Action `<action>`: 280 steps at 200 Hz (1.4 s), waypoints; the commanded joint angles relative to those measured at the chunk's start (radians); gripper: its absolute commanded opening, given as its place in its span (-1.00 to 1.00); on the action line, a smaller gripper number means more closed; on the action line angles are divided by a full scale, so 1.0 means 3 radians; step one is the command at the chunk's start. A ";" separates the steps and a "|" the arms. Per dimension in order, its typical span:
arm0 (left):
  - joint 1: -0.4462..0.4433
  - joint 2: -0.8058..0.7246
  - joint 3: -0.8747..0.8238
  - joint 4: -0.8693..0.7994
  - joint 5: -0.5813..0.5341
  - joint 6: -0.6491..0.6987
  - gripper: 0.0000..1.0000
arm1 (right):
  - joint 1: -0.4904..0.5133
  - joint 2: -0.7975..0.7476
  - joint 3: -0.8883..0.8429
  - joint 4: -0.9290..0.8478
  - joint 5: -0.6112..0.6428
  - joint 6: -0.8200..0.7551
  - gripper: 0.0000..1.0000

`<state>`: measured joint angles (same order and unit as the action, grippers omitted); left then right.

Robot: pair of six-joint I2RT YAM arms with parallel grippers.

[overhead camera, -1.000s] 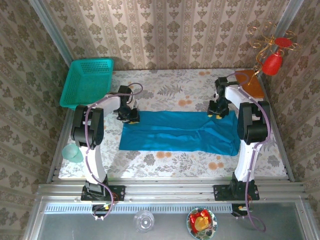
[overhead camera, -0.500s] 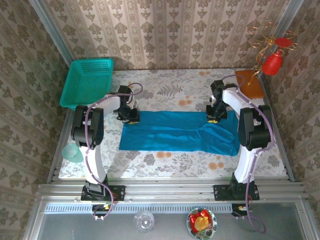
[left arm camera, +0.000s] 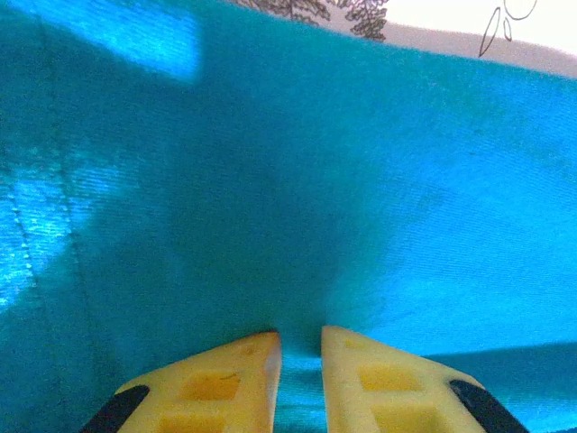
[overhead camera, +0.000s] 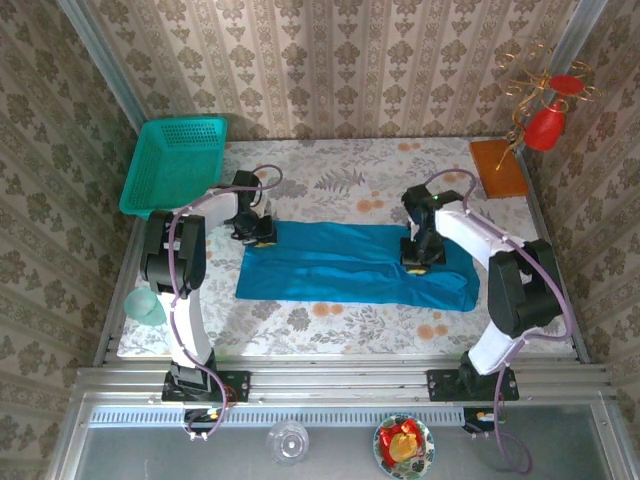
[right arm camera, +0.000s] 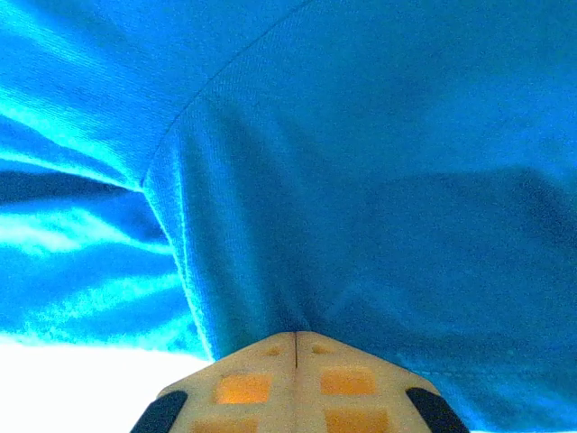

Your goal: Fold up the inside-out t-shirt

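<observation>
Wallpapered booth, floral-print bench (overhead camera: 350, 180) w/ the two arms reaching in from the near edge. Teal-blue t-shirt (overhead camera: 340, 272) lies flat across the middle of the bench as one long band running left to right. No sleeves stick out, so I'd say the lengthwise folds are prob done already (can't tell from where I stand how many layers are in there). Right end looks a bit wider and lumpier than the left, w/ a crease running along the middle.

Left claw (overhead camera: 258, 234) sits at the far left corner of the band, tips slightly apart w/ the cloth lying flat beneath them, so it's not gripping the t-shirt. Right claw (overhead camera: 421, 258) is down on the band towards its right end. Its tips are pressed together and the fabric puckers into them along a seam, so that one's gripping cloth.

What's left, imo: the band needs folding across its length, one end over the other, maybe twice, to get a compact packet, then smoothing. Roughly halfway, I reckon. Green mesh basket (overhead camera: 175, 165) at the far left corner sits well apart from it all
</observation>
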<state>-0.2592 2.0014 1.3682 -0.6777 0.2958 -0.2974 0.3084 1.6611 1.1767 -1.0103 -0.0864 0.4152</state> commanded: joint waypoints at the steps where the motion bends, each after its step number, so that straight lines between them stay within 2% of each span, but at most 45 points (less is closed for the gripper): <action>1: 0.0060 0.0000 -0.0066 -0.0036 -0.0122 0.0071 -0.58 | 0.0116 -0.0212 -0.0029 -0.0170 -0.0038 0.0282 -0.62; 34: 0.0057 -0.0097 0.0003 -0.0055 -0.0108 0.0051 -0.58 | -0.0008 -0.0436 0.0023 -0.0138 0.0033 0.0281 -0.36; 82: -0.0063 -0.0322 0.0108 -0.0111 -0.0033 0.0010 -0.57 | -0.0600 -0.0616 -0.0386 0.0221 -0.0011 0.0222 -0.32; 140: -0.0135 -0.0565 -0.0300 -0.0017 -0.0027 -0.0061 -0.55 | -0.1195 -0.0443 -0.1070 0.1028 -0.0758 0.0427 -0.18; 157: -0.0081 -0.0566 -0.0500 0.0064 -0.0017 -0.0084 -0.54 | -0.1321 -0.0371 -0.1194 0.1097 -0.0622 0.0626 -0.14; 172: -0.0017 -0.0566 -0.0689 0.0172 -0.0001 -0.0115 -0.54 | -0.1412 -0.0374 -0.1251 0.1031 -0.0282 0.0819 -0.13; 187: 0.0032 -0.0558 -0.0839 0.0256 -0.0004 -0.0133 -0.54 | -0.1461 -0.0408 -0.1256 0.0954 -0.0047 0.0877 -0.10; 216: 0.0054 -0.0523 -0.0938 0.0276 0.0000 -0.0123 -0.54 | -0.1473 -0.0525 -0.1164 0.0892 -0.0074 0.0832 -0.10; 251: 0.0046 -0.0728 -0.0880 0.0246 0.0046 -0.0149 -0.54 | -0.1477 -0.0705 -0.0845 0.0913 -0.0235 0.0618 -0.11; 280: 0.0036 -0.0804 -0.0731 0.0181 0.0083 -0.0140 -0.54 | -0.1483 -0.0397 -0.0412 0.0981 -0.0568 0.0270 -0.04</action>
<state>-0.2478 1.8008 1.1145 -0.5980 0.3176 -0.3218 -0.1307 1.4883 0.9501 -0.7334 -0.1783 0.5938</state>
